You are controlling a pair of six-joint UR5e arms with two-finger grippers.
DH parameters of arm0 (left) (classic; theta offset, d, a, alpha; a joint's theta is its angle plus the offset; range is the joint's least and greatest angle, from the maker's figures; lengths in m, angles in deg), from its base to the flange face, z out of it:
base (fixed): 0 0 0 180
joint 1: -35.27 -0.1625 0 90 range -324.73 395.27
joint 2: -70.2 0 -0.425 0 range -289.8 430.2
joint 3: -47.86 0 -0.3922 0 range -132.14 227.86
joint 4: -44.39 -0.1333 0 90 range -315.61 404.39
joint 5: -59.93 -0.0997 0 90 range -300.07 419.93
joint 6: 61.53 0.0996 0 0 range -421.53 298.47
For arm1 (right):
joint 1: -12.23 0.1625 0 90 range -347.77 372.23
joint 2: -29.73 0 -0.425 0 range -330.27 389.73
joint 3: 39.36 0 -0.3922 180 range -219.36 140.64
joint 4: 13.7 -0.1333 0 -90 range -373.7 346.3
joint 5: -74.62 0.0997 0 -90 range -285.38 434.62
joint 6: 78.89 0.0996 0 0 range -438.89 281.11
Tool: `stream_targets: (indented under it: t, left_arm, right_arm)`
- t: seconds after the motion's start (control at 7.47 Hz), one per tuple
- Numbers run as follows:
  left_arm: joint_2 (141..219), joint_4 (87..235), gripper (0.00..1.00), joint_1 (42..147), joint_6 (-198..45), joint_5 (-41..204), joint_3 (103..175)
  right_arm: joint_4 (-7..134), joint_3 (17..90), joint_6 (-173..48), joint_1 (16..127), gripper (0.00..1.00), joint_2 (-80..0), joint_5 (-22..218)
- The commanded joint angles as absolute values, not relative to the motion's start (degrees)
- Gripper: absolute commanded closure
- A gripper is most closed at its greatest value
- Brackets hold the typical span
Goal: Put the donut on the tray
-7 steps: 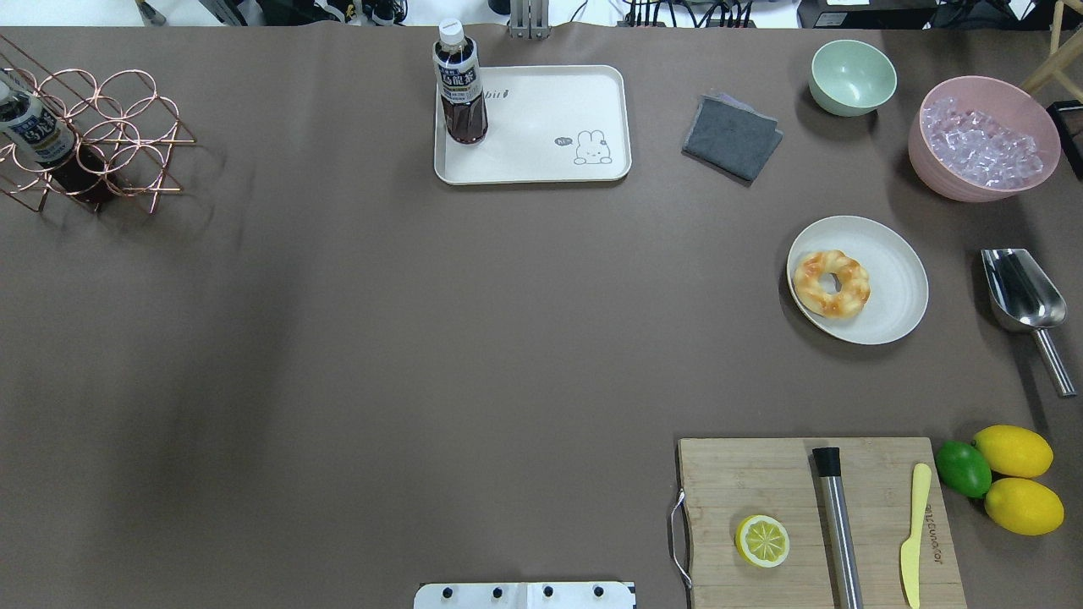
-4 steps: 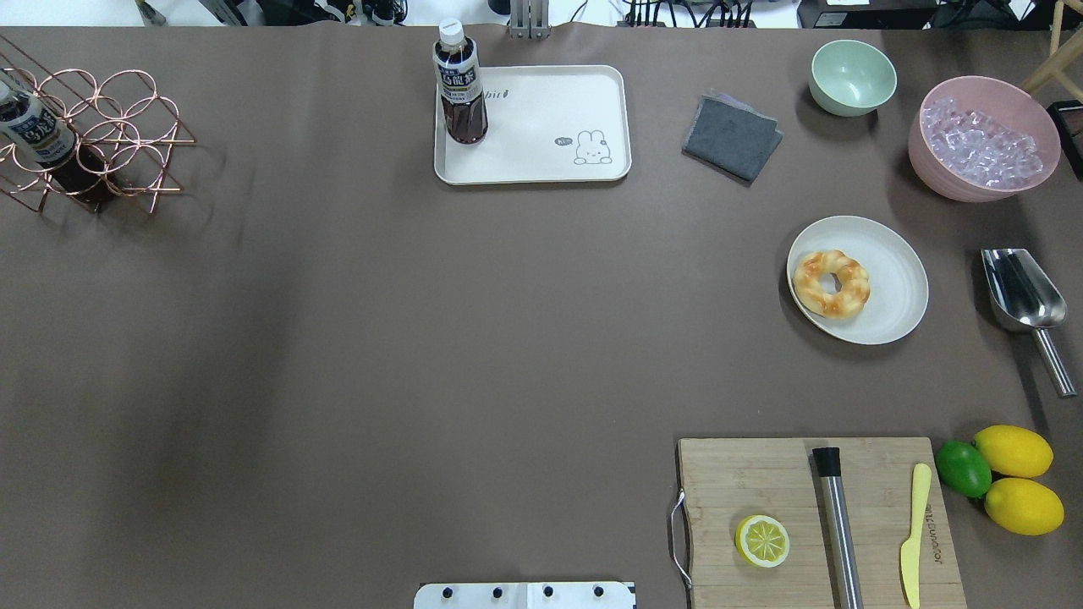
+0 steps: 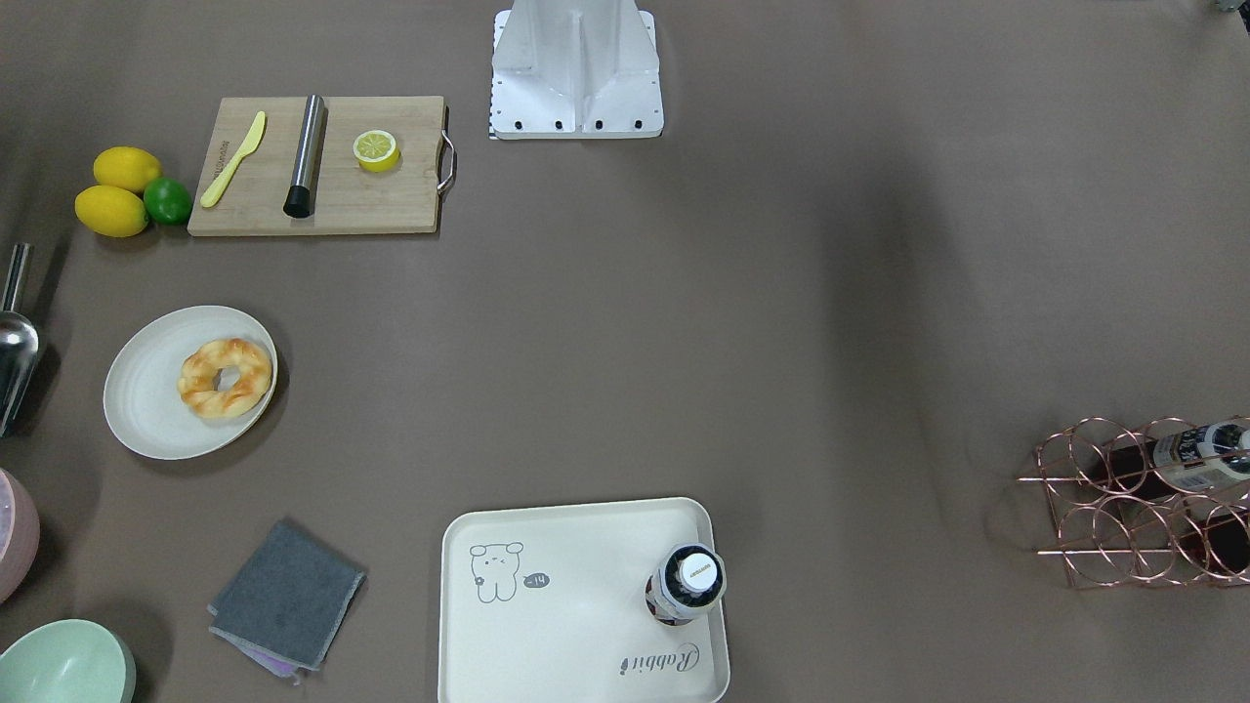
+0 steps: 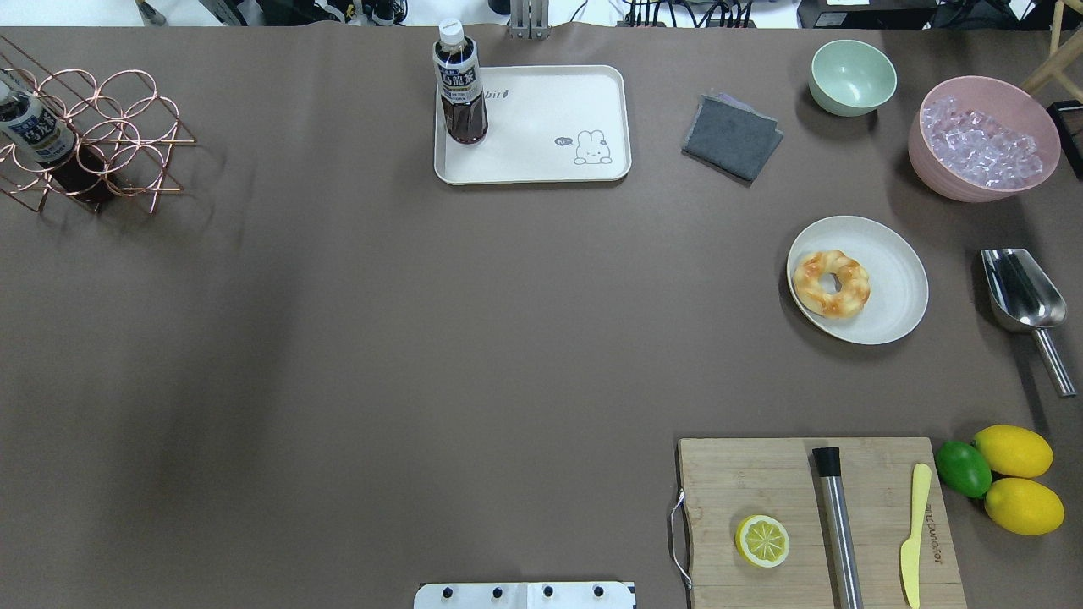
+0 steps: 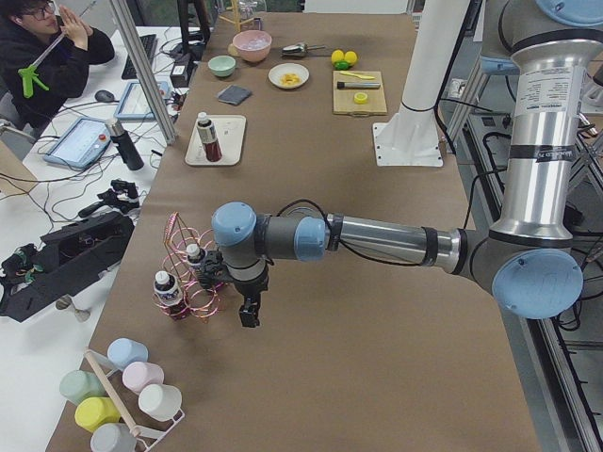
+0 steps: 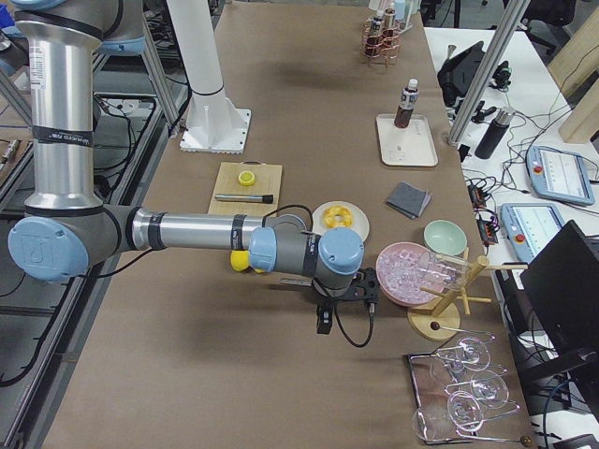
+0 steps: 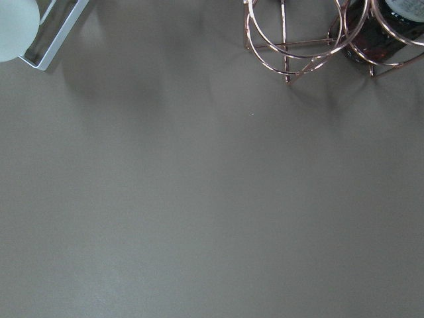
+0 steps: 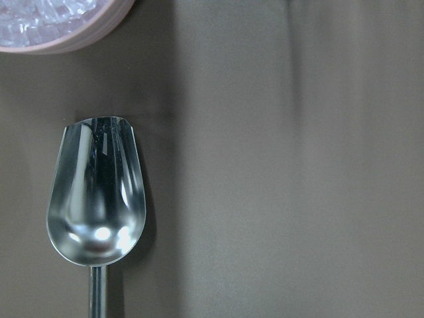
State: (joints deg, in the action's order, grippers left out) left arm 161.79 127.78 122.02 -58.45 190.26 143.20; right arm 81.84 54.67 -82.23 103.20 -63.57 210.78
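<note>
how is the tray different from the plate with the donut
The tray is rectangular with rounded corners; the plate is round. The tray carries a printed drawing and script; the plate is plain. The tray holds an upright bottle; the plate holds the donut. Both are pale cream and lie flat.

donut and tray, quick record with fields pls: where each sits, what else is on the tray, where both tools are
donut: lies on the round plate, nothing touching it
tray: at the table's far edge from the robot, apart from the plate
on tray: one upright bottle midway along one short end
left tool: beside the copper rack; open or shut cannot be told
right tool: near the pink ice bowl, metal scoop below its camera; open or shut cannot be told
task state: donut not yet on tray
</note>
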Motion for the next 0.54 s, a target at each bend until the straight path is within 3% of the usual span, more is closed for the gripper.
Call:
stream_targets:
  t: [0.0,0.4]
  left_arm:
    - [161.9,127.8,0.02,122.0,-58.5,190.3,143.3]
    - [161.8,127.8,0.02,121.9,-58.5,190.2,143.3]
  right_arm:
    - [81.8,55.5,-82.1,103.2,0.00,-63.3,210.8]
    - [81.7,61.7,-71.4,98.3,0.00,-62.1,211.2]
